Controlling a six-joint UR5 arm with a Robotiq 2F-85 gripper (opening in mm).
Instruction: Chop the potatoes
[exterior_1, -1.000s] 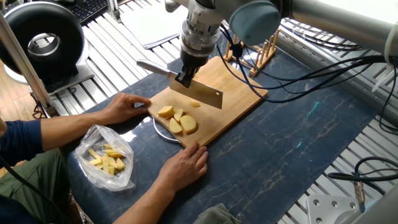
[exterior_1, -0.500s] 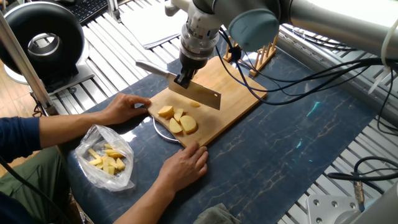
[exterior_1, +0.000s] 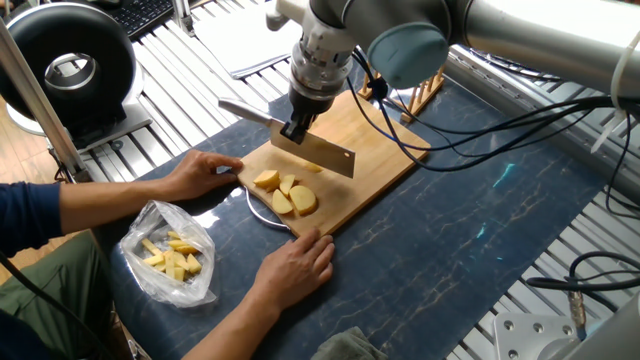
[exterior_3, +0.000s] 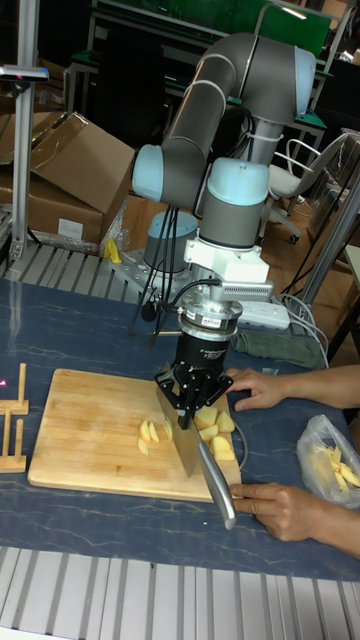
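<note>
Pale yellow potatoes (exterior_1: 286, 194) lie in a cluster at the near-left end of a wooden cutting board (exterior_1: 375, 140), with several thin slices (exterior_1: 314, 167) apart from them. My gripper (exterior_1: 297, 127) is shut on a cleaver-style knife (exterior_1: 322, 154). It holds the knife at the blade's back, just above the board and behind the cluster, and the handle (exterior_1: 243, 109) points left. In the tall view the blade (exterior_3: 184, 441) stands between thin slices (exterior_3: 150, 432) and larger chunks (exterior_3: 215, 424), under the gripper (exterior_3: 193, 398).
A person's two hands (exterior_1: 200, 172) (exterior_1: 295, 265) hold the board's near-left corner. A clear plastic bag (exterior_1: 172, 255) of yellow pieces lies at the front left. A wooden rack (exterior_1: 420, 85) stands behind the board, cables hang at the right, and a round black device (exterior_1: 70, 65) stands at the far left.
The knife, potatoes and hands stay almost where they were. My gripper has moved slightly down.
</note>
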